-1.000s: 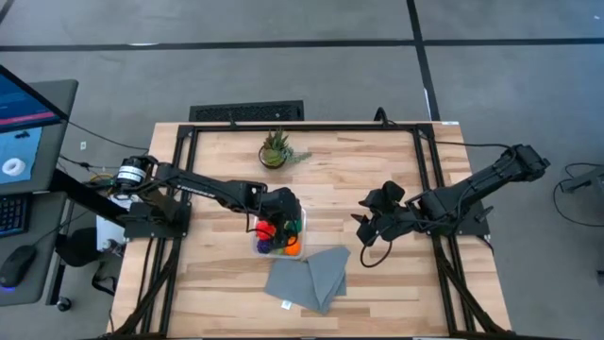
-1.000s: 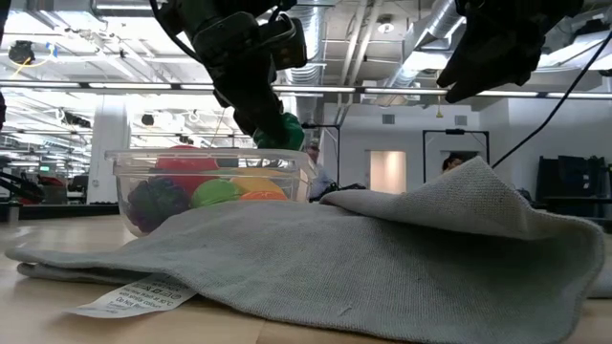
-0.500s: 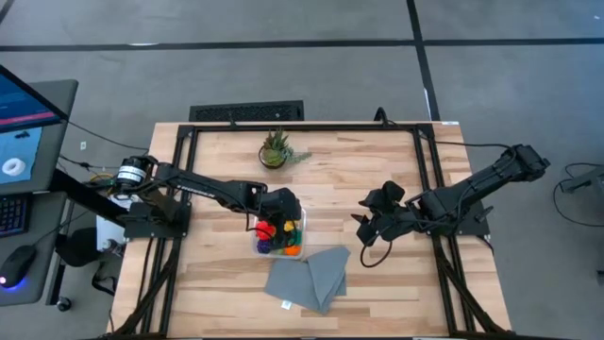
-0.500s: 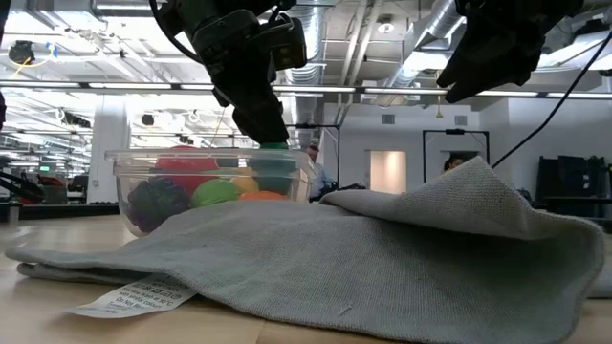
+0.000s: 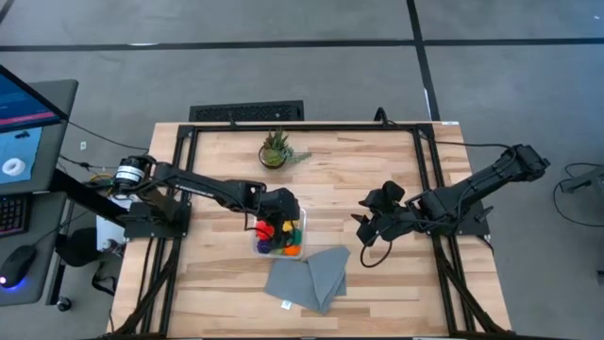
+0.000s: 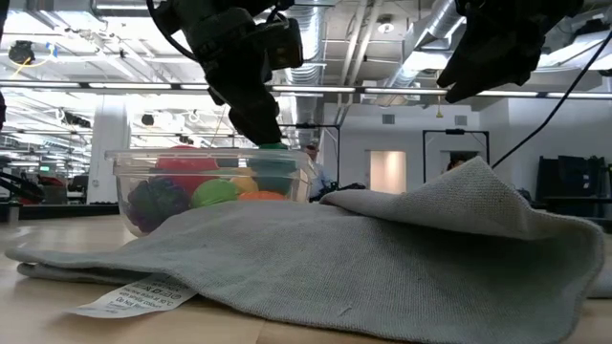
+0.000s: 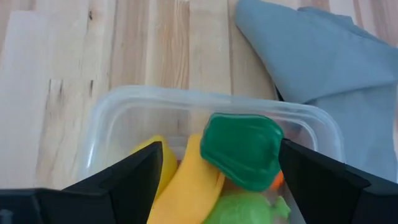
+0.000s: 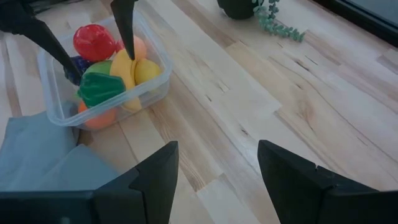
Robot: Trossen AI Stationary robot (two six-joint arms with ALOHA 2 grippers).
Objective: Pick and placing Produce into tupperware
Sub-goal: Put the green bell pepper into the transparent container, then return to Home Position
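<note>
The clear tupperware stands on the table at centre. It holds a red piece, a yellow banana, a lime green piece, an orange one and a purple one. A dark green pepper lies on top of the pile. My left gripper hangs open just above the container, a finger on either side of the pepper and clear of it. My right gripper hovers open over bare wood, right of centre.
A folded grey cloth with a white tag lies just near of the tupperware, one corner close to its rim. A spiky potted plant stands toward the far edge. Black frame rails run along the table's sides.
A second ago the dark green pepper sat at my left gripper's fingertips above the tupperware's rim. It has since dropped into the container onto the other pieces. My left gripper has let go and stays just above it.
</note>
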